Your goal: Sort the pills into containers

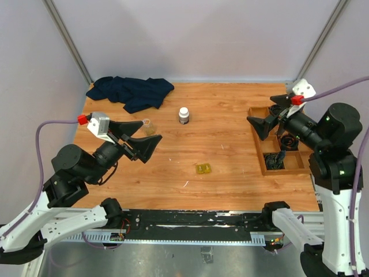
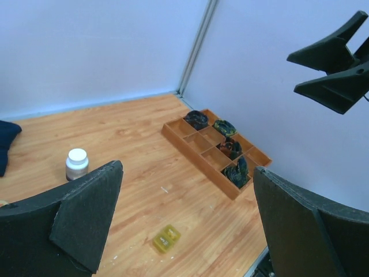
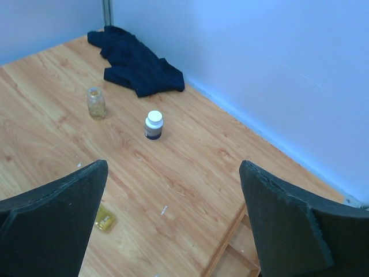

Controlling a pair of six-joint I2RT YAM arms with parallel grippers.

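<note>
1. Nearest, raised over the near-left part of the table (image 1: 230, 187): left gripper (image 1: 150, 133), jaws spread wide, nothing between them.
2. Opposite, above the right edge: right gripper (image 1: 260, 111), likewise wide open and holding nothing, pointed toward the middle of the table.
3. Near the middle, somewhat toward the near edge: flat yellow case (image 1: 203, 168), lying alone, well apart from both grippers.
4. Left of centre, toward the far edge: amber vial (image 1: 148, 126), upright; lined up with the left fingertips in the top view, yet standing free on the wood in the right wrist view.
5. Just right of the vial: white-capped bottle (image 1: 184, 115), upright.
6. Far-left corner: dark blue cloth (image 1: 134, 91), crumpled.
7. Along the right edge: wooden tray (image 2: 199, 166), dark items in several compartments.
8. Scattered on the bare wood near the case: a few pale specks, possibly pills, too small to tell.
</note>
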